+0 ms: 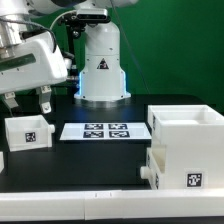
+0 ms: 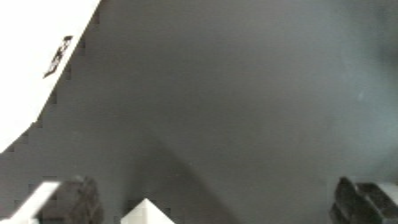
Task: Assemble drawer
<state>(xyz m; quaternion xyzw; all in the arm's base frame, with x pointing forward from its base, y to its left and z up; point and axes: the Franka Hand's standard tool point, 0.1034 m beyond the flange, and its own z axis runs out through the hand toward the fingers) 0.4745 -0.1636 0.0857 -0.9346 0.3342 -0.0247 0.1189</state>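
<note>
The tall white drawer casing (image 1: pixel 188 140) stands at the exterior view's right with its top open and a marker on its front. A low white part (image 1: pixel 151 168) juts from its lower left side; I cannot tell whether it is a tray. A small white tray (image 1: pixel 27 131) with a marker sits at the left. My gripper (image 1: pixel 28 102) hangs open and empty just above that tray. In the wrist view the gripper (image 2: pixel 214 205) shows two dark fingertips (image 2: pixel 64 200) wide apart over the dark table, with a white corner (image 2: pixel 144 212) between them.
The marker board (image 1: pixel 97 130) lies flat between the tray and the casing. The robot's white base (image 1: pixel 101 65) stands behind it. A white surface (image 2: pixel 36 60) with a dark mark fills one side of the wrist view.
</note>
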